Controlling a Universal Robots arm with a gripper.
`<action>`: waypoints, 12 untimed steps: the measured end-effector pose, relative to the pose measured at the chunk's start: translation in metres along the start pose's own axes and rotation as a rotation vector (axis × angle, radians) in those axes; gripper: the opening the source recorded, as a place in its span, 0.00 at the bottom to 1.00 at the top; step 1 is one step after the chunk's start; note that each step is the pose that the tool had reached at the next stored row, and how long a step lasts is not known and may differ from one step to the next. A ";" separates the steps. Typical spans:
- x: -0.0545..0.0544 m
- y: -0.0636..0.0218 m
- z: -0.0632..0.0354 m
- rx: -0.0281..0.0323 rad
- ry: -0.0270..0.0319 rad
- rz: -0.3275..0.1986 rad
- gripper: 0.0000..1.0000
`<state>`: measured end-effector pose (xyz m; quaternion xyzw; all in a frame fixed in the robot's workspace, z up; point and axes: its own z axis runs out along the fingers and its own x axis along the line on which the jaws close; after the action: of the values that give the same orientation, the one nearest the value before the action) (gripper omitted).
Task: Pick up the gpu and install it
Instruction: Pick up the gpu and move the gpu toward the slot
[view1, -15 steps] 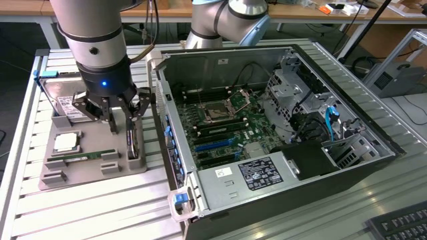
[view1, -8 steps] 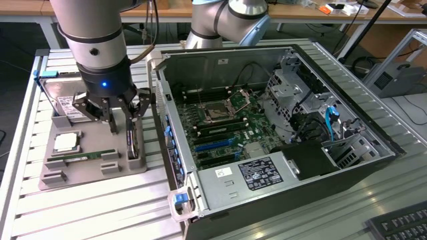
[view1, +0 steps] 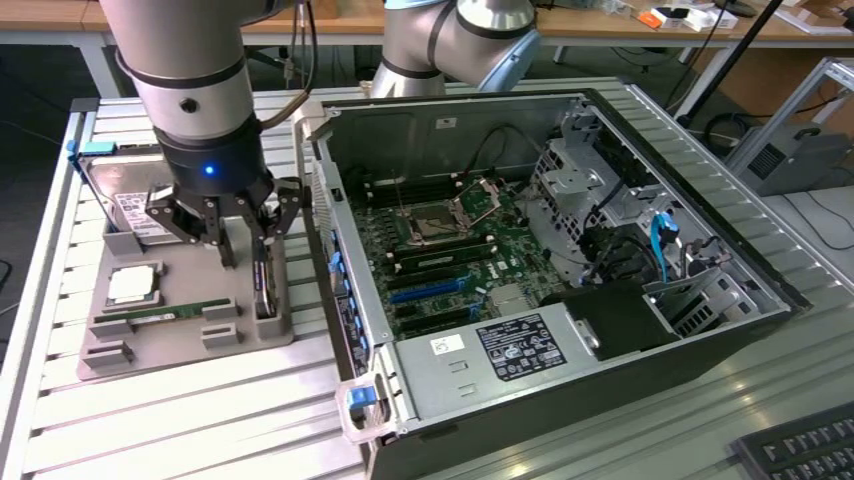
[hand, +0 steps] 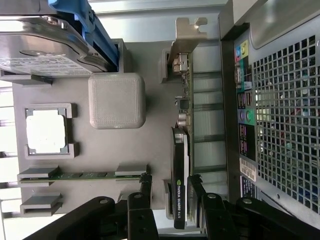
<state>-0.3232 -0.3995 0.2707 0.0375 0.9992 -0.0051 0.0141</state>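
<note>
The gpu (hand: 181, 150) stands on edge in a slot of the grey tray (hand: 155, 130), a thin dark card with a green-lettered label and a silver end bracket (hand: 187, 35). My gripper (hand: 170, 186) is open and straddles the card's labelled end, one black finger (hand: 145, 186) on each side. A gap shows between that finger and the card. In the exterior view the gripper (view1: 251, 250) hangs straight down over the gpu (view1: 268, 288), just beside the open computer case (view1: 747, 300).
On the tray (view1: 187, 350) lie a hard drive (view1: 134, 200), a processor chip (view1: 134, 286) and a green memory stick (view1: 167, 313). The case wall (view1: 324, 215) rises close to the gripper. The motherboard (view1: 441, 260) lies exposed. A keyboard (view1: 801, 450) sits at the exterior view's lower right.
</note>
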 end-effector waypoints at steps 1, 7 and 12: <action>0.000 0.0000 0.0003 0.0004 0.0000 0.000 0.42; 0.000 0.0000 0.0052 0.0081 -0.0006 0.000 0.42; 0.000 0.0001 0.0116 0.0176 -0.0013 0.000 0.42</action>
<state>-0.3232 -0.3995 0.2592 0.0374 0.9991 -0.0140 0.0144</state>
